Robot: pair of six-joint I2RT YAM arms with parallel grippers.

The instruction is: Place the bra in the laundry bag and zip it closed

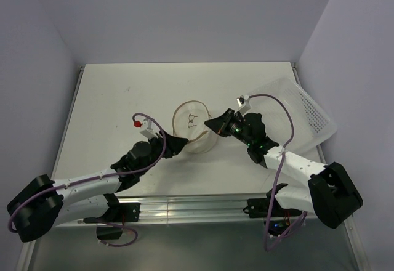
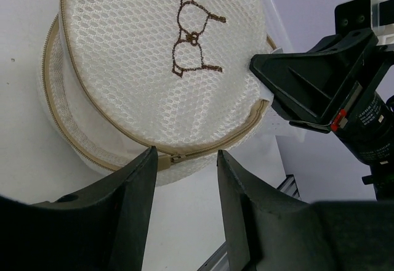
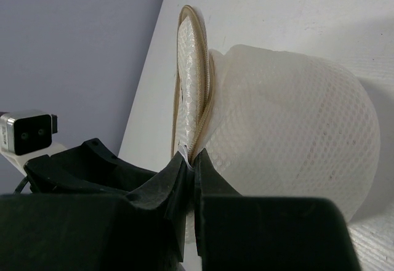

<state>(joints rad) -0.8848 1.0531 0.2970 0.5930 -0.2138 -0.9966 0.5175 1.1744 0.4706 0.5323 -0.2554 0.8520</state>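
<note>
The laundry bag (image 1: 192, 126) is a round white mesh drum with tan zip trim and a brown glasses mark on its lid (image 2: 154, 55). It stands mid-table between both arms. My left gripper (image 2: 184, 154) is open at its near side. The zip slider (image 2: 175, 157) lies just beyond the gap between the fingertips, untouched. My right gripper (image 3: 194, 160) is shut on the bag's rim seam (image 3: 188, 151), where a small white tag shows, and it appears at the bag's right edge (image 2: 255, 64) in the left wrist view. The bra is hidden from every view.
A white perforated plastic tray (image 1: 308, 114) lies at the right, partly under the right arm. The table's metal front rail (image 1: 203, 208) runs between the arm bases. Lilac walls close in the back and both sides.
</note>
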